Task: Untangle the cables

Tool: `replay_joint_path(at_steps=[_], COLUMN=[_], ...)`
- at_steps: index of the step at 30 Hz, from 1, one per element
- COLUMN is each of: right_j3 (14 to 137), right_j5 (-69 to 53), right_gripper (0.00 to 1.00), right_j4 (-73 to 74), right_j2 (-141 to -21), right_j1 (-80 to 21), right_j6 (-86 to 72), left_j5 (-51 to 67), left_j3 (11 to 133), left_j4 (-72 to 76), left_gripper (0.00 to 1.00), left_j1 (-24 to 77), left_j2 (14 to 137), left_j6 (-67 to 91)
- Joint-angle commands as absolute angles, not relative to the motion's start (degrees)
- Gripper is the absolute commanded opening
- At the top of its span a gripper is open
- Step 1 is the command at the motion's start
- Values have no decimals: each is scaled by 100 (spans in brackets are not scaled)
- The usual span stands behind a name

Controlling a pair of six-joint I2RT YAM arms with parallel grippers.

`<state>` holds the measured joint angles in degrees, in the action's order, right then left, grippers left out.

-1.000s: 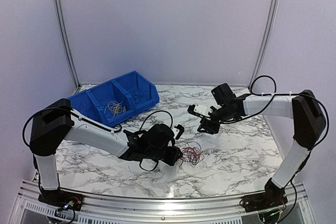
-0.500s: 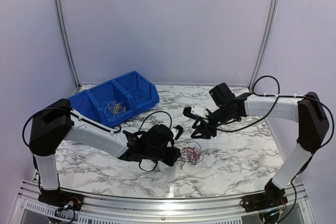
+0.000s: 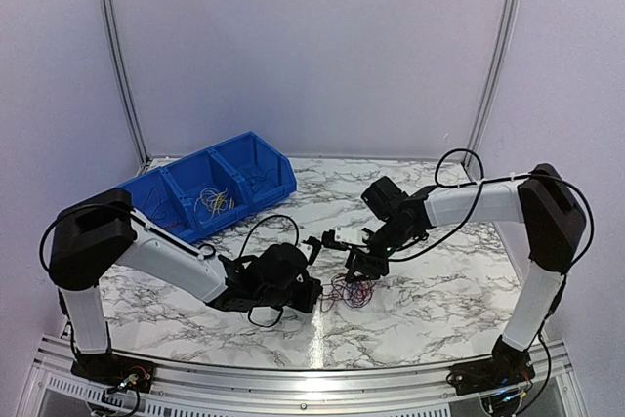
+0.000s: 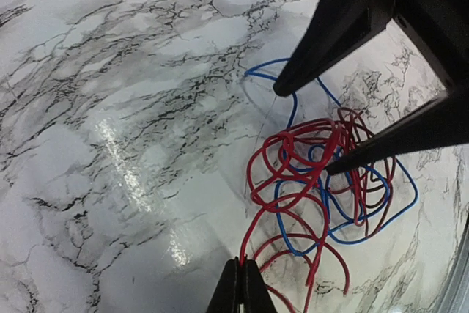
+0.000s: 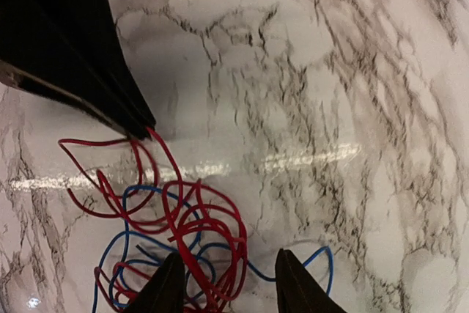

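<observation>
Cables (image 3: 352, 292) in red and blue lie in a small messy heap on the marble table (image 3: 439, 290), seen from above. The left gripper (image 3: 320, 292) sits low just to the left of the heap and touches its edge. The right gripper (image 3: 355, 271) points down just behind the heap. A blue bin (image 3: 264, 185) stands well apart from the heap, off to the back left. A little clump of yellow wires (image 3: 215, 202) lies in the bin's middle box. In the left wrist view, the left gripper (image 4: 240, 287) shows at the bottom with its jaws pressed tight together. They pinch one red cable (image 4: 248, 236), which runs from the tips up into the heap. A blue cable (image 4: 352, 242) loops around the far side of the heap and weaves through the red loops. The right gripper (image 4: 308, 131) comes in from the top right as two black fingers. One tip sits by the heap's edge near a blue loop, and the other is over the red loops. In the right wrist view, the right gripper (image 5: 229, 284) shows at the bottom with its jaws standing apart. Red loops of the heap lie in the gap between them, and nothing is squeezed. The left gripper (image 5: 144, 132) reaches in from the top left of the heap, with the red cable caught at its tip.
</observation>
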<state>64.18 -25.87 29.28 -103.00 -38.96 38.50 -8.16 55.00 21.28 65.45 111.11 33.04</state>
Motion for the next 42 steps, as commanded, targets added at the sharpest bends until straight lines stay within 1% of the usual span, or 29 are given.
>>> replay_joint_path(at_steps=[1, 4, 6, 8, 9, 13, 17, 21, 25, 29, 34, 40, 42], right_j3=[6633, 6636, 6612, 6564, 6558, 6586, 6592, 6609, 6625, 6636, 6652, 6620, 6618], right_j5=[-1857, -1559, -1384, -1188, -1101, -771, -589, -475, -433, -353, -311, 186, 250], right_gripper=[36, 20, 7, 3, 0, 0, 0, 0, 0, 0, 0, 19, 22], right_j4=[2967, 2911, 2873, 2801, 2788, 2777, 2758, 2760, 2783, 2769, 2820, 2703, 2685], right_j2=[-10530, -10589, -10604, -10628, -10651, -10743, -10775, -10792, -10801, -10792, -10840, -10766, -10729], right_j1=[-3981, -3981, -3981, -3974, -3973, -3925, -3824, -3718, -3644, -3532, -3263, -2892, -2667], right_j6=[3765, 3698, 3680, 3686, 3686, 3619, 3593, 3573, 3565, 3518, 3495, 3495, 3489], left_j5=[-1146, -1405, -1594, -1795, -1855, -2126, -2940, -3737, -4064, -4061, -3877, -3410, -3324], left_j3=[5303, 4996, 4769, 4523, 4396, 3914, 3639, 3780, 3984, 4114, 4096, 4191, 4150], left_j4=[2511, 2546, 2551, 2556, 2551, 2441, 1599, 470, 146, 144, 332, 619, 789], left_gripper=[0, 0, 0, 0, 0, 0, 0, 0, 0, 0, 0, 0, 0], left_j1=[6513, 6513, 6513, 6513, 6505, 6504, 6504, 6494, 6495, 6495, 6495, 6504, 6503], left_j2=[10566, 10244, 9980, 9661, 9474, 8448, 7091, 5827, 4984, 4757, 4942, 5610, 5654], left_j6=[3400, 3438, 3441, 3417, 3375, 3162, 2872, 2556, 2241, 2070, 2053, 2010, 2136])
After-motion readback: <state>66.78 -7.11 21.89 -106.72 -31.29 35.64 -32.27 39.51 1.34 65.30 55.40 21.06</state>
